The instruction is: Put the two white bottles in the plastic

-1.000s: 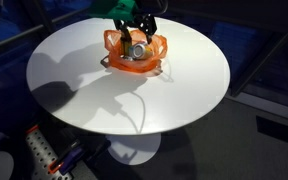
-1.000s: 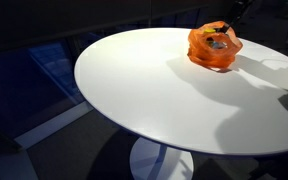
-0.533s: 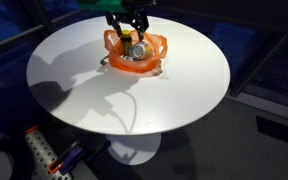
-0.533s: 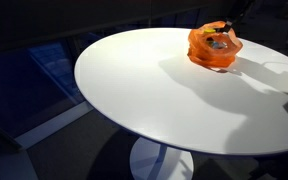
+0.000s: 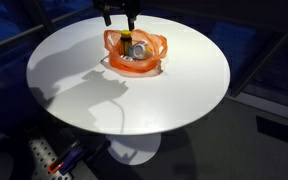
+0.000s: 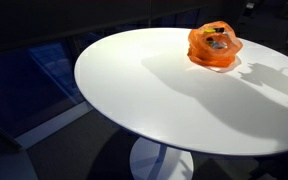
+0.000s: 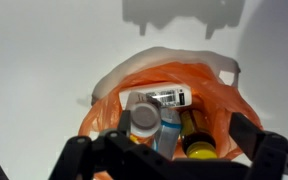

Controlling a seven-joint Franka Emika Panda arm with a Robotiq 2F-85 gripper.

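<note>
An orange plastic bag [image 5: 136,57] sits at the far side of the round white table [image 5: 84,95]; it also shows in an exterior view [image 6: 214,46]. In the wrist view the bag [image 7: 226,100] holds a white bottle with a barcode label [image 7: 160,98], a white bottle with a grey cap [image 7: 144,119] and a dark bottle with a yellow cap [image 7: 196,148]. My gripper [image 7: 182,127] is open and empty, straight above the bag's mouth. In an exterior view it [image 5: 120,14] hangs well above the bag, partly cut off by the top edge.
The table stands on a single pedestal [image 6: 159,160]. The arm's shadow falls on the tabletop [image 5: 109,85] in front of the bag. Dark floor and furniture surround the table. A perforated object [image 5: 44,158] lies below the table's near edge.
My gripper has risen from inside the bag's mouth to well above it, empty. The bag and bottles have stayed in place.
</note>
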